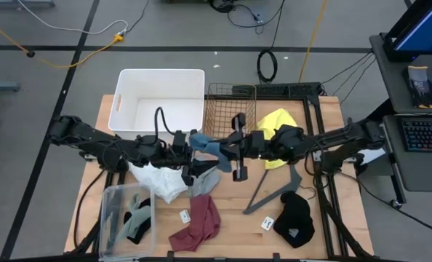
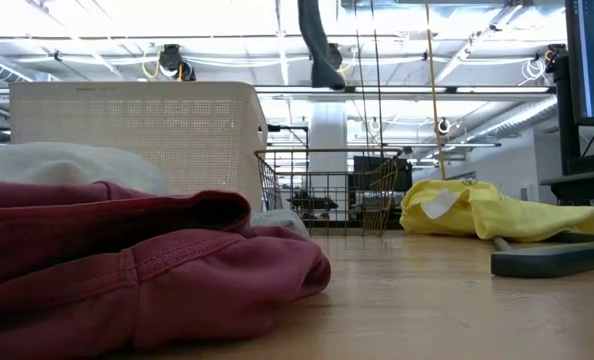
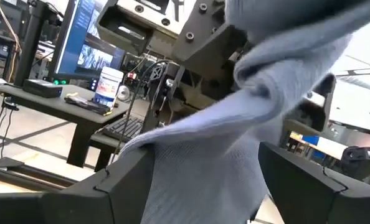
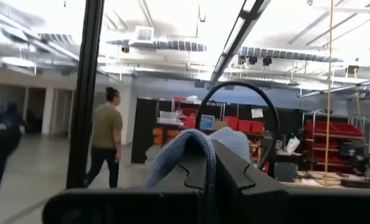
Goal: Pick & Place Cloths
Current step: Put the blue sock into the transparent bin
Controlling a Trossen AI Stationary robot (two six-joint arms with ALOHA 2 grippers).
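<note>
Teal-blue cloth (image 1: 207, 148) stretched between both grippers, just in front of the wire basket (image 1: 230, 109)
Left gripper (image 1: 190, 159) spread around one end; right gripper (image 1: 234, 149) clenched on the other

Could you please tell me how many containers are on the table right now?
3: a white bin at the far edge, a wire basket right beside it, and a clear plastic tub at the near left corner. The arms may hide more.
</note>
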